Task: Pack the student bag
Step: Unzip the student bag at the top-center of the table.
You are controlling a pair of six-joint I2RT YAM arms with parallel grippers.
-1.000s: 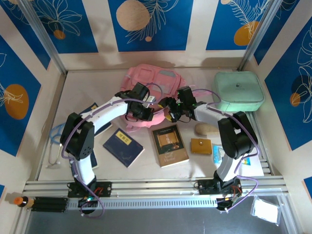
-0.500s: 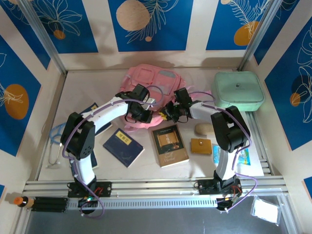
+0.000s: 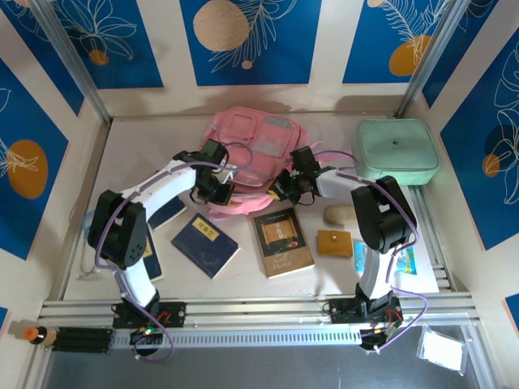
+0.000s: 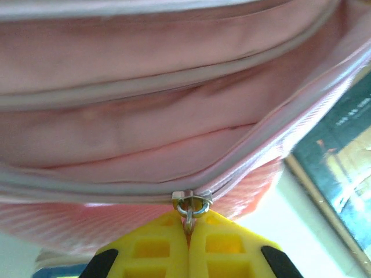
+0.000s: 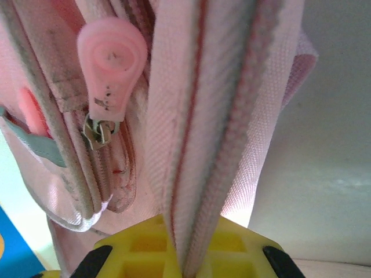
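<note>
Since one second ago the left claw [image 3: 216,187] has moved to the left, still pinching the zipper pull [image 4: 191,207]. The right claw [image 3: 285,186] has pressed together on the zipper edge of the student bag [image 3: 258,136], which lies in the upper middle of the tabletop [image 3: 154,138]. The green case [image 3: 396,152] at the upper right is closed.

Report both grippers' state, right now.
Left gripper: shut on the metal zipper pull of the student bag.
Right gripper: shut on the bag's pink zippered edge.
</note>
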